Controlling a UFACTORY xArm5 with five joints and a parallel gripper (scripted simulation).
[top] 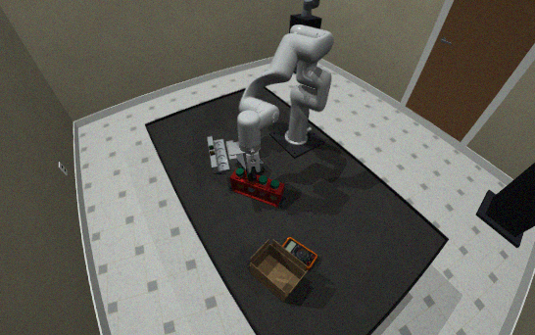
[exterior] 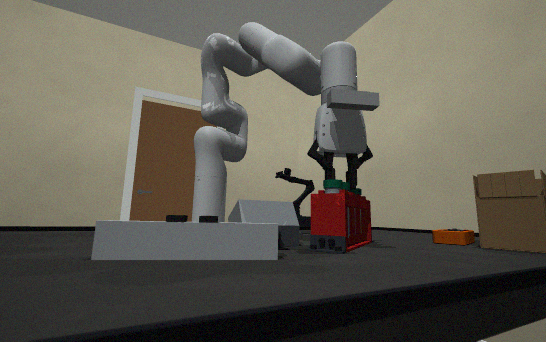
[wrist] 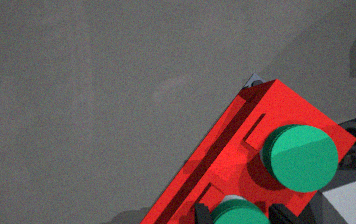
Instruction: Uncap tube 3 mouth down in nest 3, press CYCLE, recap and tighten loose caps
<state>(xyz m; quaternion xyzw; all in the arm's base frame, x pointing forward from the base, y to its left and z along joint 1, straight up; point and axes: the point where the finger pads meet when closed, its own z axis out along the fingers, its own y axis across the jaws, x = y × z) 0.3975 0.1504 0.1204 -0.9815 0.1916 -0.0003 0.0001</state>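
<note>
The red decapping station [top: 258, 188] stands on the dark mat with four green-capped tubes. My gripper [top: 252, 171] points straight down over the rack and is shut on the green cap of tube 3 [wrist: 239, 212], the second tube from the left in the top view. The cap sits on its tube. In the wrist view the two dark fingertips flank this cap at the bottom edge, and the neighbouring end cap [wrist: 300, 157] lies up and to the right. The exterior view shows the fingers [exterior: 341, 184] around the cap on top of the rack [exterior: 341, 220]. The white cap tray [top: 218, 153] lies just behind the rack.
A grey key housing [exterior: 262, 212] stands between the cap tray [exterior: 185, 240] and the rack. An open cardboard box [top: 277, 268] and an orange meter [top: 300, 252] lie further out on the mat. The arm's base [top: 297, 137] stands behind the rack.
</note>
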